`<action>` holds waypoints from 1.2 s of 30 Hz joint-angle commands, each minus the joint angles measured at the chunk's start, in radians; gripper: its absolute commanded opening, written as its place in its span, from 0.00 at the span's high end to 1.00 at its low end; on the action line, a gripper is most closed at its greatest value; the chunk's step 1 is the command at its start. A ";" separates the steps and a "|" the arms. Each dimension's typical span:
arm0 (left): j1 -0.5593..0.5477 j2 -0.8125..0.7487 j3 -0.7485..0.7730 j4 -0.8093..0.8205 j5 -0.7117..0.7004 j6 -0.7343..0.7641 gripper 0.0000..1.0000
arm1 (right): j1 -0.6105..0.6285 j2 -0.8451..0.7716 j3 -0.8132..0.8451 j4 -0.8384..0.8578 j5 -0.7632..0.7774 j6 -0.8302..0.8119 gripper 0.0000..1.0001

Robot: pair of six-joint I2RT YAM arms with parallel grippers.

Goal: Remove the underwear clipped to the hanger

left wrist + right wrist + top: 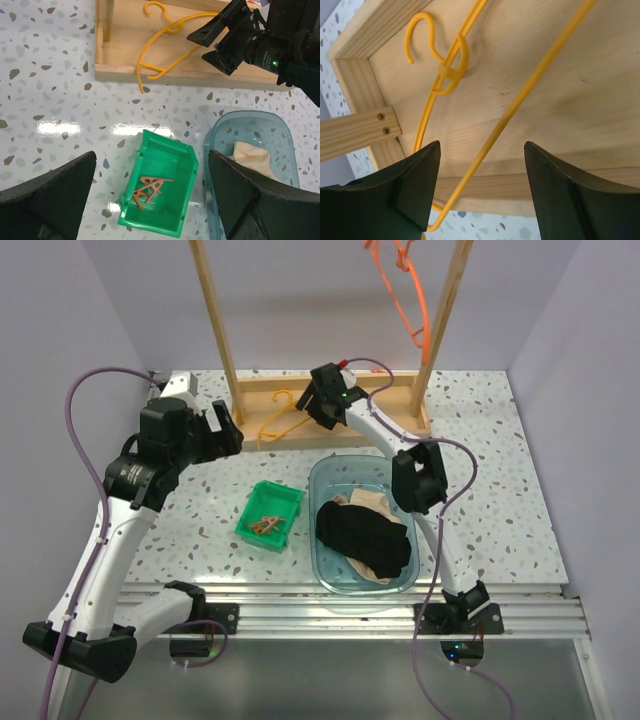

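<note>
Black underwear and beige underwear lay heaped in a clear tub, off the bare yellow hanger: light, limp cloth, likely best pinched at a raised fold. Left end effector and right end effector stood open, empty.

underwear lies in the tub; clip bin left, hanger behind.

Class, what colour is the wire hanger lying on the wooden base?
The hanger is yellow, clearest in the right wrist view.
</note>
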 commanded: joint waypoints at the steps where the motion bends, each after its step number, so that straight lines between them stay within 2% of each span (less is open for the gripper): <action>1: 0.008 -0.005 0.022 -0.020 -0.027 -0.005 0.03 | -0.006 0.020 0.064 0.001 0.001 0.069 0.29; 8: 0.011 0.015 0.027 -0.009 -0.021 -0.001 0.02 | -0.011 0.063 0.104 0.013 -0.020 0.094 0.33; 14: 0.018 0.017 0.027 -0.007 -0.019 0.011 0.02 | -0.026 0.165 0.160 0.042 -0.108 0.175 0.48; 17: 0.024 0.010 0.037 -0.020 -0.027 0.019 0.02 | -0.029 0.169 0.171 0.028 -0.129 0.199 0.47; 21: 0.031 0.004 0.041 -0.023 -0.025 0.025 0.02 | -0.031 0.109 0.079 0.068 -0.102 0.201 0.44; 24: 0.037 0.009 0.040 -0.021 -0.018 0.033 0.02 | -0.035 0.139 0.107 0.067 -0.122 0.218 0.44; 26: 0.037 0.009 0.039 -0.018 -0.013 0.036 0.02 | -0.035 0.150 0.111 0.102 -0.151 0.242 0.50; 27: 0.038 0.009 0.040 -0.018 -0.010 0.036 0.02 | -0.037 0.147 0.089 0.134 -0.152 0.255 0.64; 29: 0.040 0.006 0.042 -0.020 -0.010 0.038 0.02 | -0.040 0.132 0.029 0.234 -0.191 0.296 0.83; 30: 0.041 0.006 0.042 -0.021 -0.010 0.036 0.02 | -0.040 0.118 0.006 0.272 -0.198 0.317 1.00; 36: 0.046 0.010 0.053 -0.012 0.010 0.045 0.02 | -0.061 -0.012 -0.198 0.545 -0.252 0.399 1.00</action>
